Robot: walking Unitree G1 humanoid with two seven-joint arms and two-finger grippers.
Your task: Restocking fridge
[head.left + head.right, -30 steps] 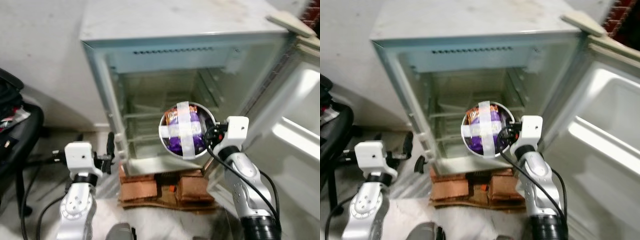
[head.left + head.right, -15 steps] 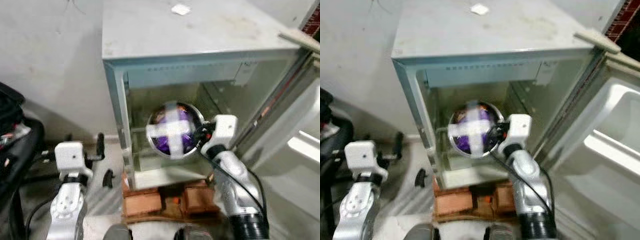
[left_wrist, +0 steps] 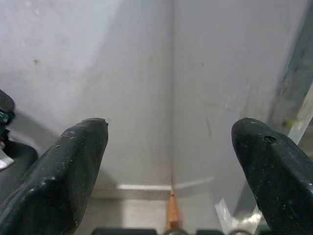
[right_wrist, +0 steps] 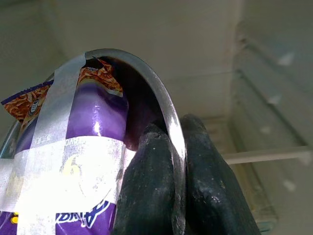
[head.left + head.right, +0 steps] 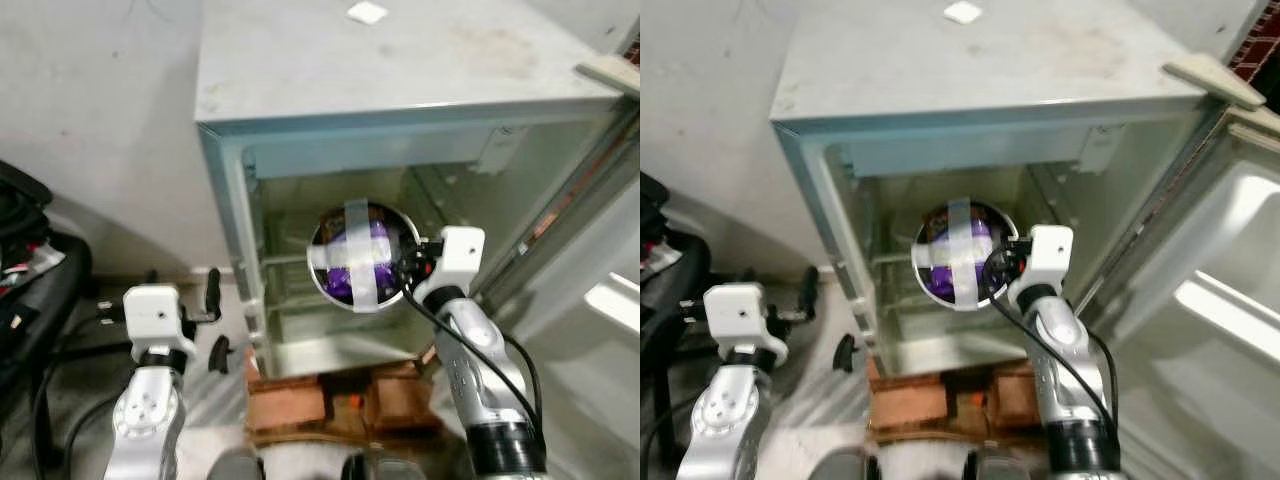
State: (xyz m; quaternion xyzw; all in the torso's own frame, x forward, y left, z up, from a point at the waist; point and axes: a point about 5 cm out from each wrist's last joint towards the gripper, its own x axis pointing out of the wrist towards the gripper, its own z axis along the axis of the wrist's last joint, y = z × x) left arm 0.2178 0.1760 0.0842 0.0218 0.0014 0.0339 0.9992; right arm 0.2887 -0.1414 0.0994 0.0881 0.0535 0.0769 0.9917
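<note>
The right end effector (image 4: 177,161) is pinched tight on the rim of a metal bowl (image 5: 362,258), one black finger (image 4: 151,181) inside the rim and the other outside it, with the thin steel edge caught between them. The bowl is tipped on its side so its mouth faces the head camera. A purple snack packet (image 5: 352,270) sits in it, held by two crossed strips of pale tape (image 4: 58,166) that run over the rim. The bowl hangs in the open front of the fridge (image 5: 400,110), roughly midway across the opening and level with a wire shelf (image 5: 895,258). It is clear of the left wall and of the right wall's ribbed shelf guides. Inside the cabinet there is free space above the bowl up to the pale inner top panel, and below it down to the cabinet floor. The fridge door (image 5: 1210,300) stands swung open on the robot's right, near the right arm. The fridge rests on bricks (image 5: 330,395).

The left end effector (image 3: 171,147) has its two fingers spread wide and holds nothing. It sits low, outside the fridge's left side, facing the wall corner. A black chair (image 5: 30,290) stands further left.
</note>
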